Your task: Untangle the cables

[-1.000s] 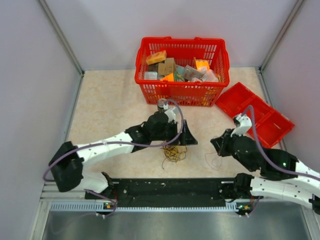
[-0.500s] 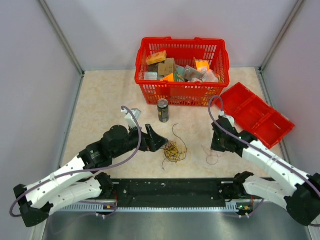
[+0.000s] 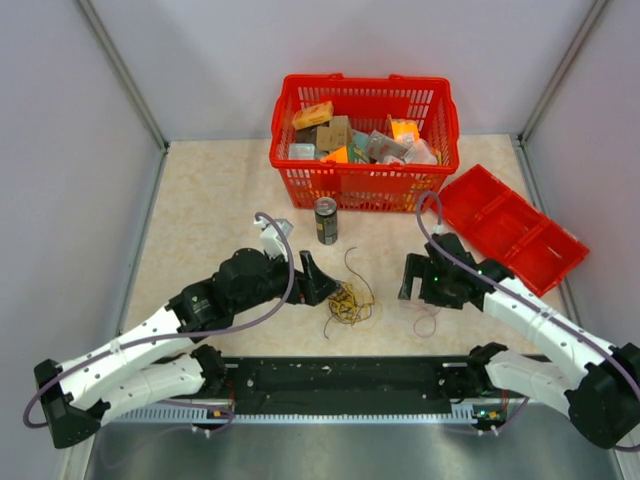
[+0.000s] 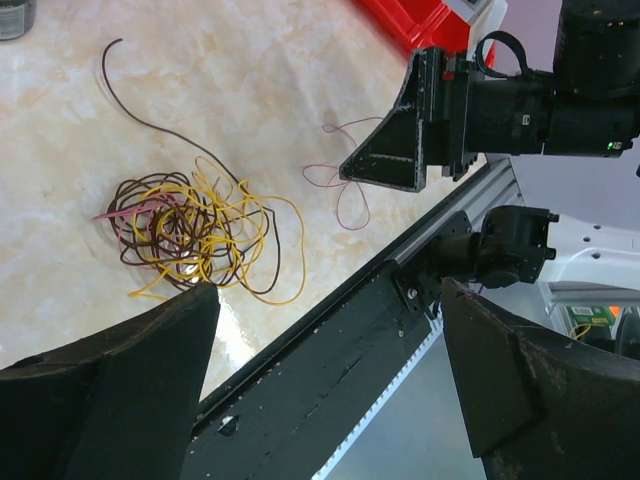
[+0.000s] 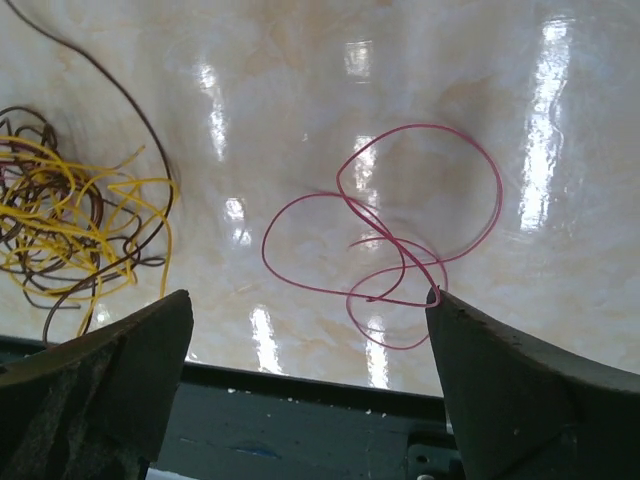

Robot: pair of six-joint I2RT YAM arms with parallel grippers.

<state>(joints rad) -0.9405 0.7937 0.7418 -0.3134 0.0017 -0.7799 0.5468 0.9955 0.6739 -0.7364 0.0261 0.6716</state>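
Tangle of yellow and dark cables (image 3: 347, 303) lies near the worktop's (image 3: 220, 200) front edge, about midway along. Separate pink cable (image 5: 390, 230) lies apart, to its right. Left gripper (image 3: 322, 285) and right gripper (image 3: 410, 285) both released, empty, flanking the wires. Drink can (image 3: 326, 220) stands behind the tangle, before red basket (image 3: 365, 188); red tray (image 3: 520, 235) at right edge

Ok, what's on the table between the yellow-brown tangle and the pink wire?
Nothing. Bare tabletop separates the yellow-brown tangle from the pink wire; the right wrist view shows it.

Pale grey walls (image 3: 60, 150) enclose beige marbled tabletop (image 3: 210, 200); glossy glare patches.
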